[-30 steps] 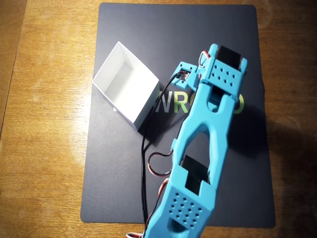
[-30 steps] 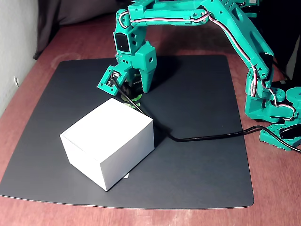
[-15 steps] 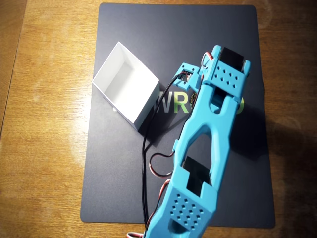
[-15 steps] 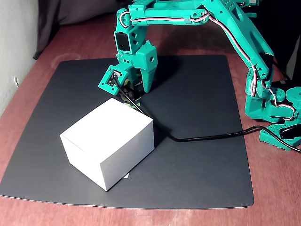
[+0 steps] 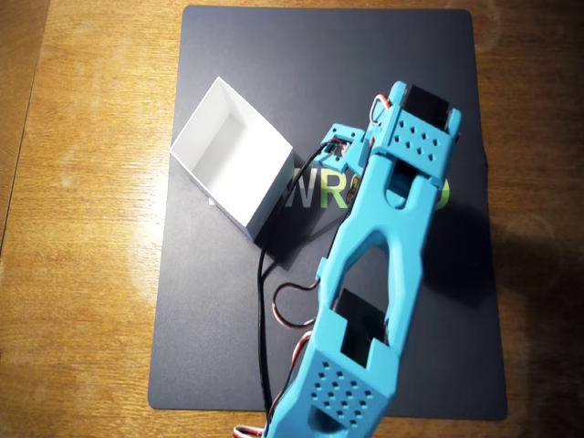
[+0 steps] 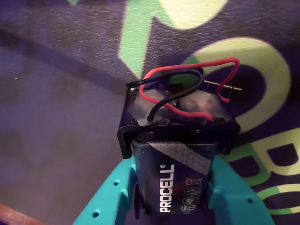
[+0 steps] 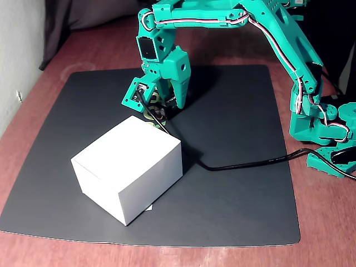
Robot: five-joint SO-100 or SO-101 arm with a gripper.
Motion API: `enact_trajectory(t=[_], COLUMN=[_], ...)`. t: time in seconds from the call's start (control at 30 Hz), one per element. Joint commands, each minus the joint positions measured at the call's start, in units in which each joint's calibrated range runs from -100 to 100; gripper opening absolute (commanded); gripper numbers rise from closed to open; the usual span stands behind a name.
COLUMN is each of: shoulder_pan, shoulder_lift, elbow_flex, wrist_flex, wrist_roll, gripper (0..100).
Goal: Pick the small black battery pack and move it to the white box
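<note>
Hand (image 6: 171, 197) pinching battery pack (image 6: 176, 140) w/ both fingers, arm bent down over mat (image 7: 233, 139), near white box (image 7: 128, 167).

battery pack (image 6: 176, 154): black, white PROCELL lettering, red and black wires
box (image 5: 233, 164): plain white
mat (image 7: 233, 183): dark grey, green letters
arm (image 7: 278, 39): teal

Wooden table (image 5: 82, 274), warm brown with visible grain, running to every edge of the overhead view; a seam between boards at 9 o'clock. Glare patch on the wood at 8 o'clock, from overhead lighting. Dark grey mat (image 5: 210, 347) with rounded corners laid centrally on the table; large green and white lettering (image 6: 262, 93) printed across it, only partly legible. In the fixed view, pale wall (image 7: 16, 61) at 9 o'clock, dark fabric (image 7: 89, 14) at 11 o'clock. Far corner at 1 o'clock in shadow.
</note>
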Motion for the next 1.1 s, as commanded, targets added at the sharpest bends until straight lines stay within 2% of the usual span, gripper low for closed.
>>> enact_trajectory(t=[0.0,0.33,0.43,0.6,0.77,0.9,1.07], shoulder_pan=[-0.25,-0.72,-7.41,-28.76,-47.41,-52.57,-55.03], shoulder_lift=[-6.79,-22.49,-30.73,-42.13,-43.36,-41.43,-31.52], elbow_flex=[-0.90,-0.99,-1.08,-1.17,-1.17,0.01,0.01], wrist_flex=[0.72,0.81,0.63,-0.24,-8.57,-12.69,-12.69], wrist_roll=[0.18,4.36,9.03,17.35,25.98,31.58,32.18], gripper=[10,10,10,11,11,11,11])
